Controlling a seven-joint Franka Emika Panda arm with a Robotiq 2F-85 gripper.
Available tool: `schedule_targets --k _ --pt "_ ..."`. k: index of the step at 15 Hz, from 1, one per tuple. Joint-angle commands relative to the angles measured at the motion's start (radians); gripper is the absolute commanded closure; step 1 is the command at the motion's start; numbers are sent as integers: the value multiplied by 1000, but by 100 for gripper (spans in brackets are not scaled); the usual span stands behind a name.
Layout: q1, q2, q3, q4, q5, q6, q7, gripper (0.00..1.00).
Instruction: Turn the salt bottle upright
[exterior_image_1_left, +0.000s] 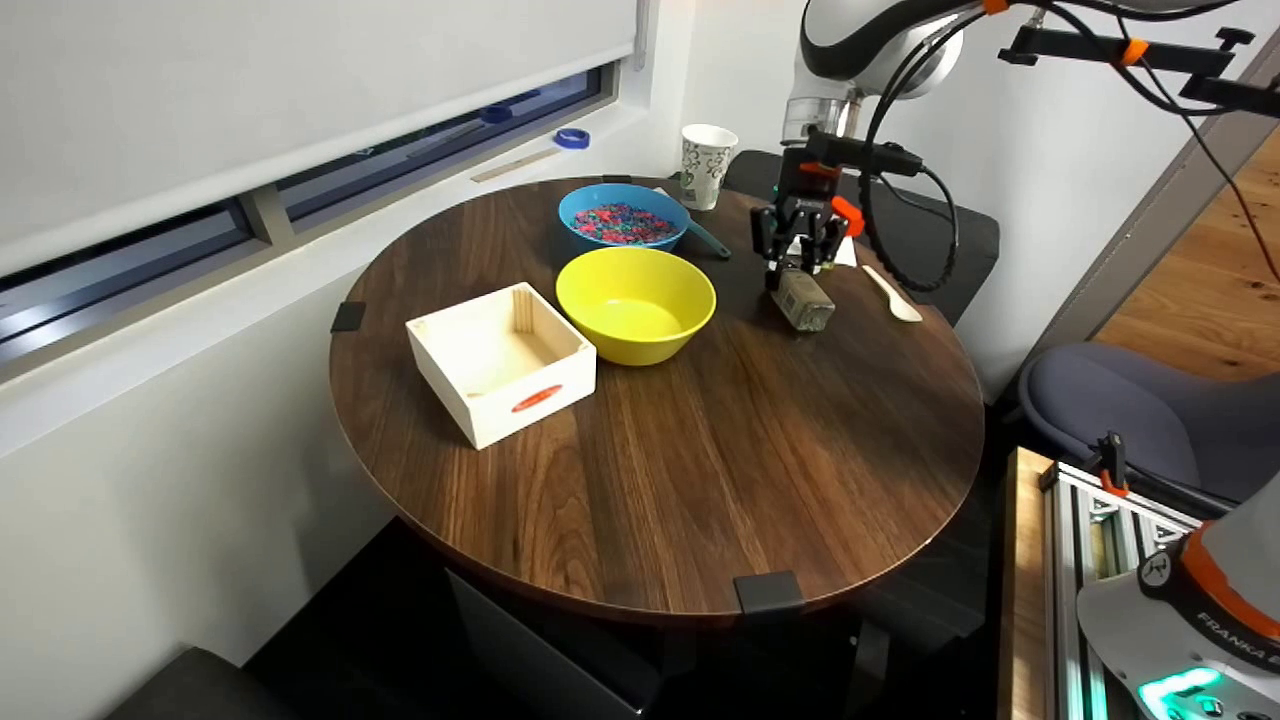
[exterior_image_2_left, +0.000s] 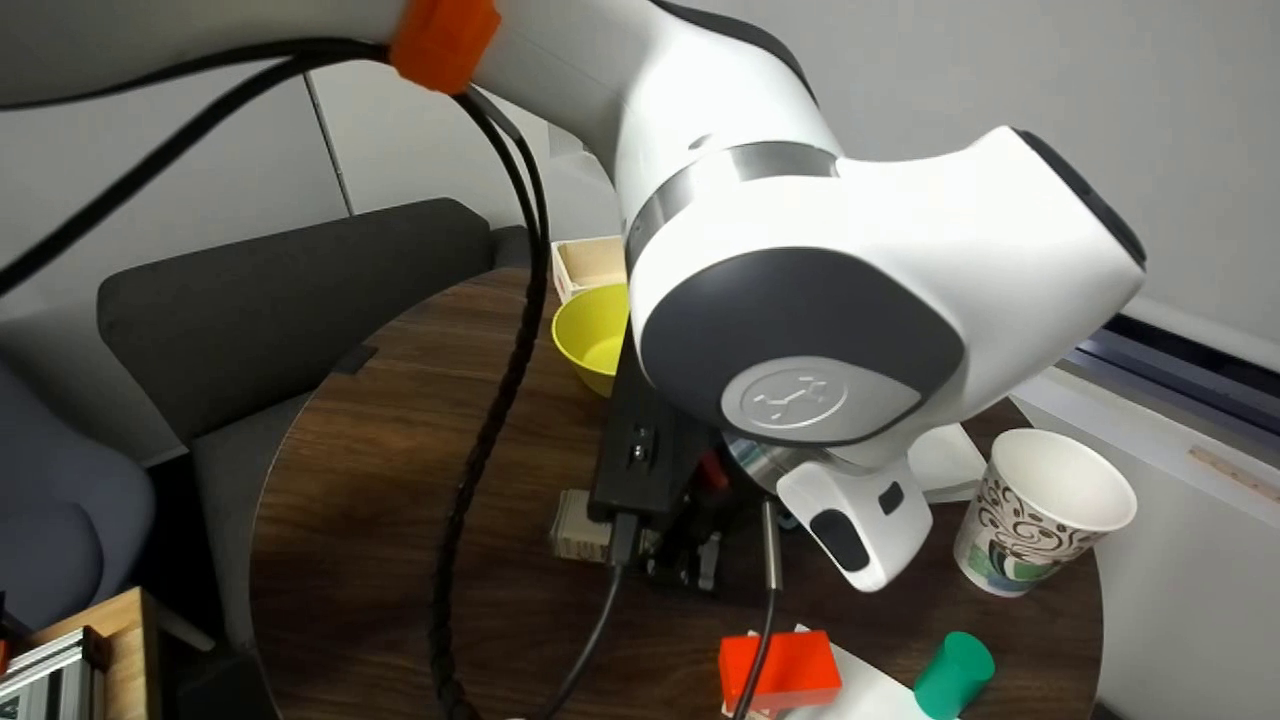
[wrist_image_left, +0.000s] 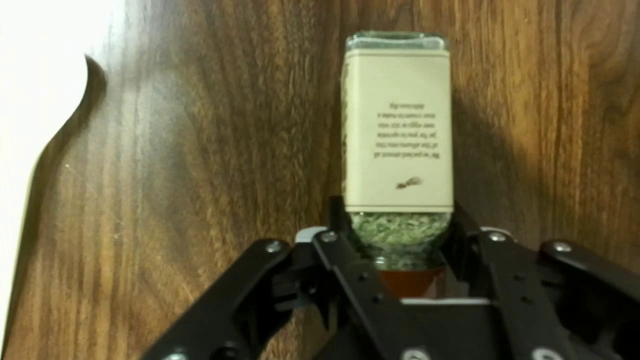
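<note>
The salt bottle (wrist_image_left: 398, 130) is a slim square glass bottle with a beige label, green flakes inside and a reddish-brown cap. In the wrist view its cap end points toward my gripper's palm and its base points away. My gripper (wrist_image_left: 400, 216) has a finger on each side of the bottle's shoulder, shut on it. In an exterior view the bottle (exterior_image_1_left: 803, 300) slants down from the gripper (exterior_image_1_left: 788, 268), base end toward the table's front; I cannot tell whether it touches the table. In an exterior view the bottle (exterior_image_2_left: 580, 527) shows only partly beside the wrist.
A yellow bowl (exterior_image_1_left: 636, 335) and a wooden box (exterior_image_1_left: 535, 385) stand beside the bottle. A blue bowl (exterior_image_1_left: 575, 222) and a white cup (exterior_image_1_left: 706, 165) are at the back. A white spoon (exterior_image_1_left: 893, 298) lies near the gripper. A red block (exterior_image_2_left: 780, 668) and green cylinder (exterior_image_2_left: 955, 672) are near the edge.
</note>
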Motion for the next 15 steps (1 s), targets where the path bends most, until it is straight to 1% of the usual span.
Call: schedule_targets --k 1,3,10,13,15 --pt "-12 26 2 34 33 -46 -17 77" --pt "-6 13 5 25 28 -40 -8 77" --pt "53 -131 24 -91 -21 49 33 77" --pt "85 -212 35 -170 -85 130 83 77" --pt "103 -266 49 -227 -154 201 133 77"
